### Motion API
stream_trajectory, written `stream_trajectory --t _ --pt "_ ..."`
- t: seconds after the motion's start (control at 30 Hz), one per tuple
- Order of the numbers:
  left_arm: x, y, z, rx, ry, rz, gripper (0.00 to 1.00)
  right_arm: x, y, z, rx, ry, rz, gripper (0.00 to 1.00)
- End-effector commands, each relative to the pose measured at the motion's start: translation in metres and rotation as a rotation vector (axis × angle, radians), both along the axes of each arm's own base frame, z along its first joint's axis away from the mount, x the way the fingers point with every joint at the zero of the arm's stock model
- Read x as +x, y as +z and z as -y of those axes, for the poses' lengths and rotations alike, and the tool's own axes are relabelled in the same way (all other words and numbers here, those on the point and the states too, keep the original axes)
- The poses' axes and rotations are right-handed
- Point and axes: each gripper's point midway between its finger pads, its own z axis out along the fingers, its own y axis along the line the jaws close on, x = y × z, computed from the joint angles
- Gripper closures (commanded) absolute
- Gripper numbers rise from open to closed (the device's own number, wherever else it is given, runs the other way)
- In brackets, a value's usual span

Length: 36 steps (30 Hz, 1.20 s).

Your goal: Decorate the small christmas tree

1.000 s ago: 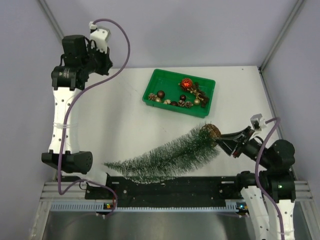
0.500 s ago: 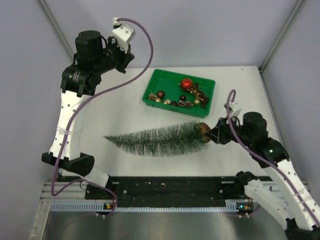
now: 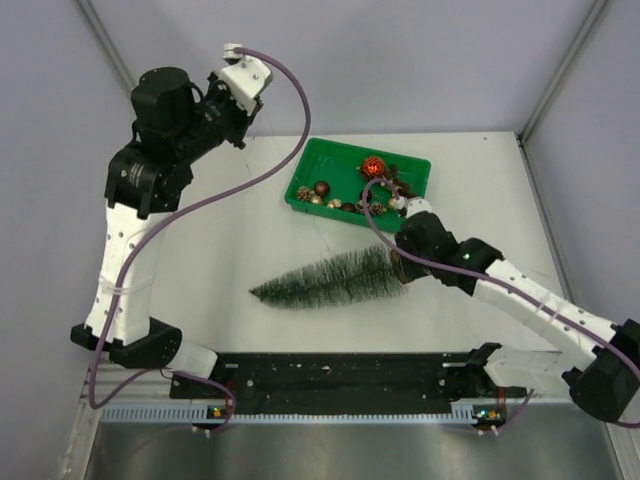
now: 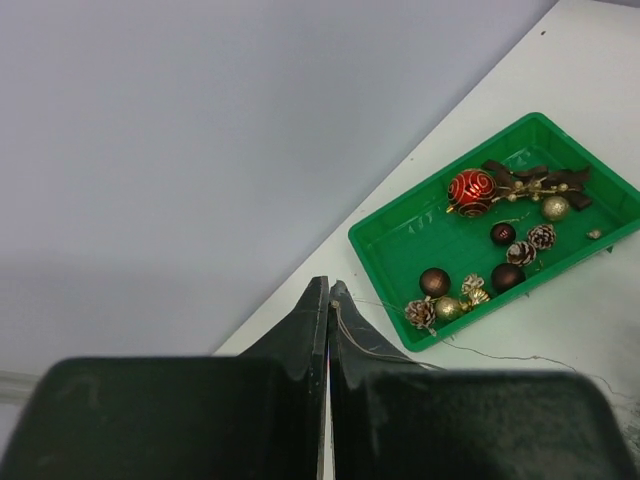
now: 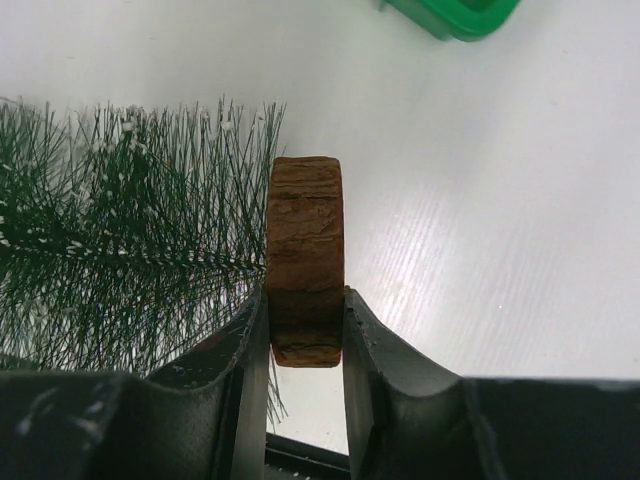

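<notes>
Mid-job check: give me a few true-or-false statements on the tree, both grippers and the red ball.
1. The small christmas tree stands upright. False: it lies on its side on the table.
2. The right gripper clamps the tree's wooden base. True.
3. The red ball hangs on the tree. False: it lies in the green tray.
4. The left gripper is shut, pinching a thin wire. True.
</notes>
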Motion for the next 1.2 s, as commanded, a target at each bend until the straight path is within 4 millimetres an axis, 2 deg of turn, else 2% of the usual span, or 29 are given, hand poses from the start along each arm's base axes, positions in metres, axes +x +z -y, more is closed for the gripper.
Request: stream_trajectory --t 0.0,0.13,0.27,0.37,0.5,0.57,0.67,0.73,0.9,0.97,1.17 --pt "-0.054 0.041 -0.006 0.024 -0.092 0.139 1.00 0.028 0.031 0.001 0.032 -0.172 0.111 1.00" --pt "-0.091 0.012 -0.001 0.083 -0.210 0.061 1.00 0.040 0.046 -0.001 0.113 -0.272 0.163 1.00" --pt "-0.127 -0.012 0.006 0.059 -0.312 -0.043 1.00 0.054 0.053 -0.004 0.173 -0.382 0.192 1.00" --pt "-0.147 -0.023 0.010 0.032 -0.365 -0.120 1.00 0.062 0.058 0.000 0.247 -0.499 0.233 1.00" --pt "-0.168 -0.036 0.008 0.014 -0.395 -0.179 1.00 0.070 0.069 0.016 0.412 -0.646 0.289 1.00" --pt "-0.175 -0.053 0.006 0.016 -0.400 -0.222 1.00 0.070 0.079 0.024 0.511 -0.695 0.315 1.00" --pt "-0.184 -0.092 0.003 0.024 -0.400 -0.307 1.00 0.070 0.097 0.027 0.693 -0.702 0.344 1.00" --pt "-0.187 -0.120 0.002 0.022 -0.391 -0.347 1.00 0.067 0.108 0.030 0.809 -0.682 0.355 1.00" --pt "-0.174 -0.160 -0.007 -0.014 -0.282 -0.318 1.00 0.055 0.136 0.030 1.010 -0.604 0.403 1.00" --pt "-0.166 -0.167 -0.011 -0.053 -0.220 -0.311 1.00 0.049 0.152 0.029 1.080 -0.553 0.430 1.00" --pt "-0.142 -0.167 -0.018 -0.172 -0.072 -0.318 1.00 0.019 0.186 0.019 1.179 -0.344 0.496 1.00"
